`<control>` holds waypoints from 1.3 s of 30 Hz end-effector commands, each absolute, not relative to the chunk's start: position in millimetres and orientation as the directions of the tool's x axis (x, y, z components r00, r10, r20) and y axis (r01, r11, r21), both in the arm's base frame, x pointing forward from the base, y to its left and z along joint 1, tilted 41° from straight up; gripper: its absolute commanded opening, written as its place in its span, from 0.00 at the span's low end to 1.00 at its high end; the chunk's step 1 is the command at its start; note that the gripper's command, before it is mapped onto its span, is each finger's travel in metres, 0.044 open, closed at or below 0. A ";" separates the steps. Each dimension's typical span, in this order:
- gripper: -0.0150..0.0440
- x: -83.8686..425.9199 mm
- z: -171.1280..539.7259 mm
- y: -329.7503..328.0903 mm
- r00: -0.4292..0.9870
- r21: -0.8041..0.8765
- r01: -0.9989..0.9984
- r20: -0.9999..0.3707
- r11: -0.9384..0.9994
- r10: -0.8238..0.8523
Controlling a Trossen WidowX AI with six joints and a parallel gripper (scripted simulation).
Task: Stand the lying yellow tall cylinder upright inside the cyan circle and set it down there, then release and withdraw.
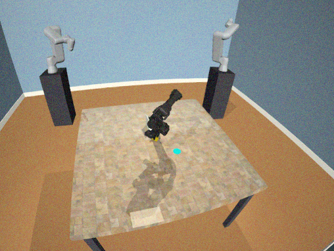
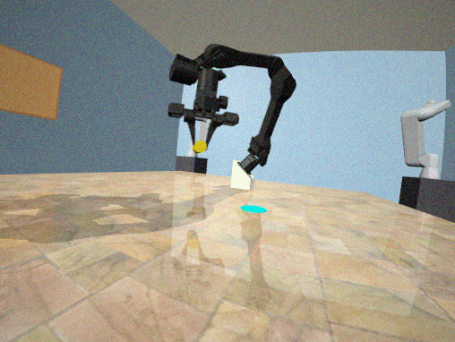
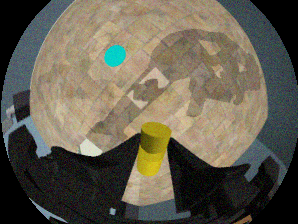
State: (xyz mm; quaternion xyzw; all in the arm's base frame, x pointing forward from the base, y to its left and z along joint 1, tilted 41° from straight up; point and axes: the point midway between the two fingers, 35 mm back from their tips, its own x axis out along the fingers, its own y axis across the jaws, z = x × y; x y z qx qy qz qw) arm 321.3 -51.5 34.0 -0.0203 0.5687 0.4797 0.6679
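The yellow tall cylinder (image 1: 156,138) (image 2: 200,147) (image 3: 152,145) is held in the air between the fingertips, lying about level, with one round end facing the exterior camera. My gripper (image 2: 200,144) (image 3: 154,139) is shut on it and points down, well above the table. In the top view the arm hides most of the fingers. The cyan circle (image 1: 177,151) (image 2: 253,209) (image 3: 115,55) lies flat on the table, bare. The gripper is off to one side of it, to its left in the top and exterior views.
A pale wedge-shaped block (image 2: 242,175) (image 3: 91,147) stands by the arm's base. A pale rectangle (image 1: 146,217) lies at the table's near edge in the top view. Two grey arms (image 1: 56,46) (image 1: 219,46) stand on dark pedestals beyond the table (image 1: 210,171).
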 end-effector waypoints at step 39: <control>0.43 341.1 111.4 29.8 -0.093 0.636 -0.040 -0.770 0.770 0.631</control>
